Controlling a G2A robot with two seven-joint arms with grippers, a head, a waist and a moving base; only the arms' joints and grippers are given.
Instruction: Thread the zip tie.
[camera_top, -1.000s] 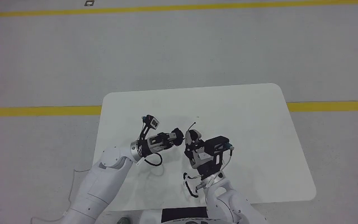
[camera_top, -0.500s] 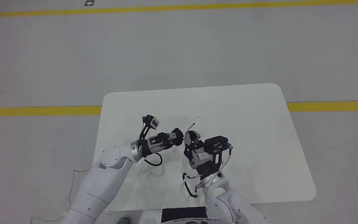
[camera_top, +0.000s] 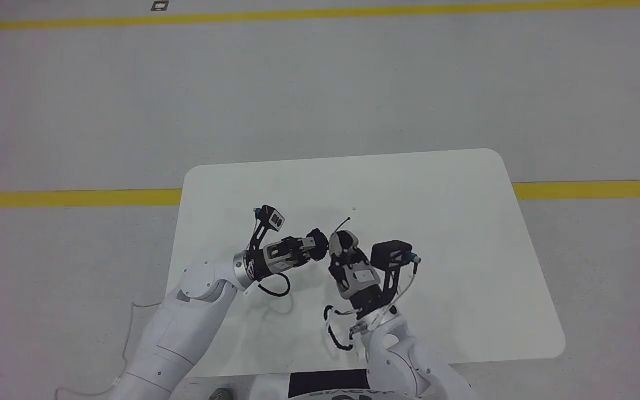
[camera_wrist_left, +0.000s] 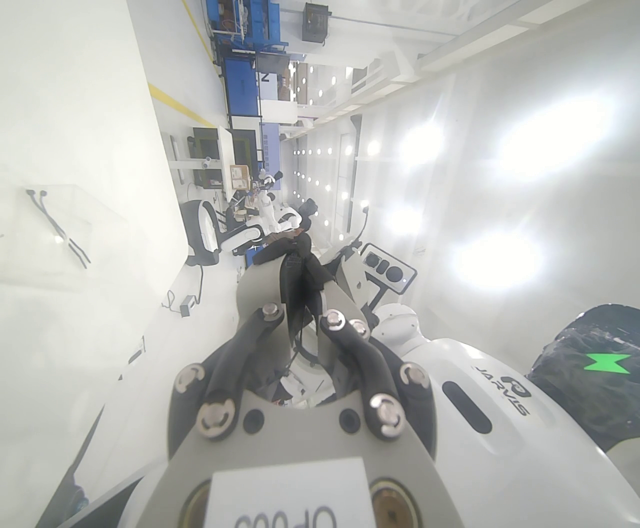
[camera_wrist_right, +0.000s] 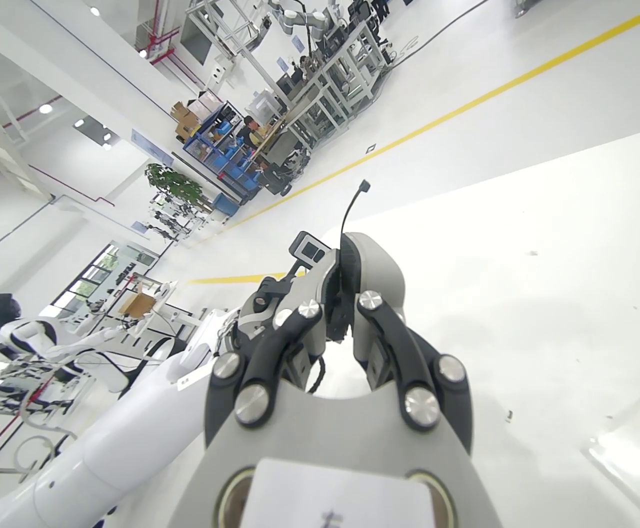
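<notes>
Black zip tie: clamped in the right gripper above the table. Its square head end stands free and curves up out of the fingertips. From above it shows as a thin dark line over the table's middle.
Right gripper: pads pressed together on the tie, pinching it. The gripper is held in the air over the table's middle, a little toward the robot's edge.
Left gripper: fingers drawn together on something dark; whether that is the tie's tail cannot be told. It also hangs over the table's middle, on the left side, with its tip pointing toward the table's right and nearly meeting the other tip.
Table: white, with rounded corners.
Two thin black strips: lying flat on the table top, side by side on what looks like a clear sheet, off from the table's middle.
</notes>
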